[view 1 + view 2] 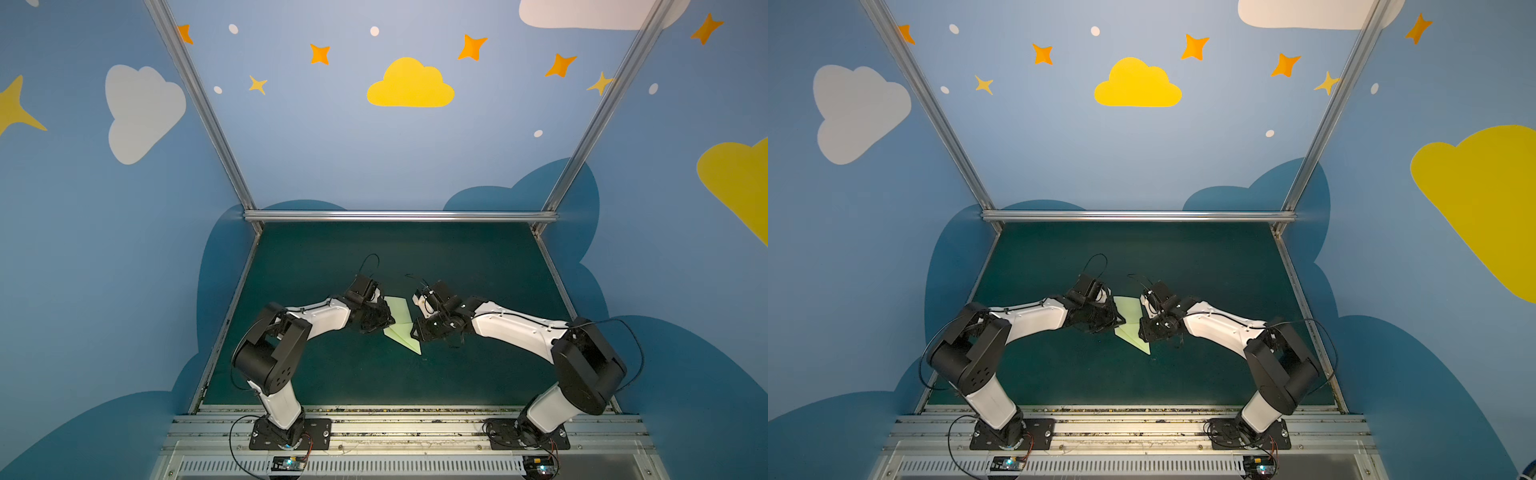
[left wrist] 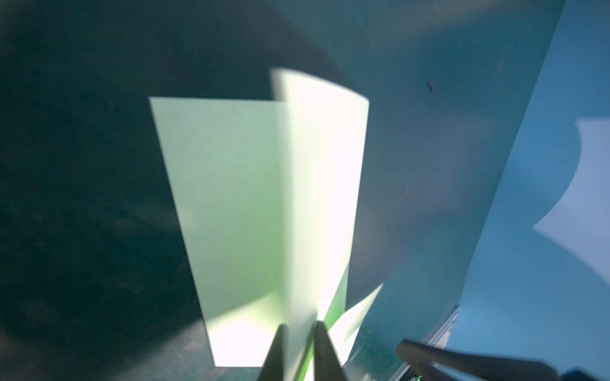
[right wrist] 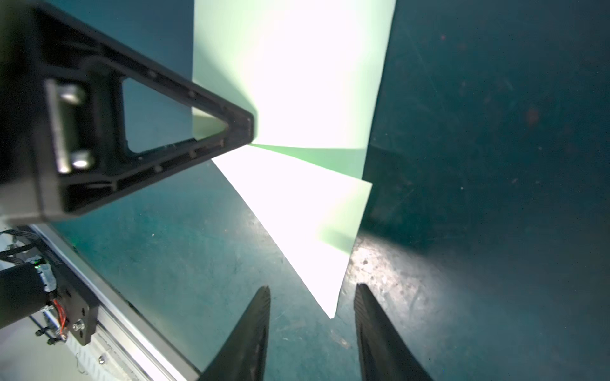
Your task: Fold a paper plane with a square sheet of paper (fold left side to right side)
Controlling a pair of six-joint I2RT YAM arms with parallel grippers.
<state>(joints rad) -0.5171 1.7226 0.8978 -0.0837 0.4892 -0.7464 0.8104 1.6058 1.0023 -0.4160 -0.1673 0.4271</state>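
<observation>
The pale-green sheet of paper (image 1: 401,326) (image 1: 1132,328) is folded into a pointed paper plane and lies mid-mat between the two arms, its tip toward the front. My left gripper (image 1: 386,321) (image 1: 1120,322) is shut on an upright fold of the paper plane (image 2: 231,198); in the left wrist view its gripper (image 2: 300,326) pinches that flap. My right gripper (image 1: 415,331) (image 1: 1141,332) (image 3: 312,290) is open, its fingers either side of the paper's pointed tip (image 3: 330,310) without touching it. One left finger (image 3: 237,127) shows in the right wrist view at the paper's middle crease.
The dark green mat (image 1: 457,266) is bounded by blue walls and aluminium frame posts. An aluminium rail (image 1: 395,419) with the arm bases runs along the front edge. The two grippers stand close together over the paper.
</observation>
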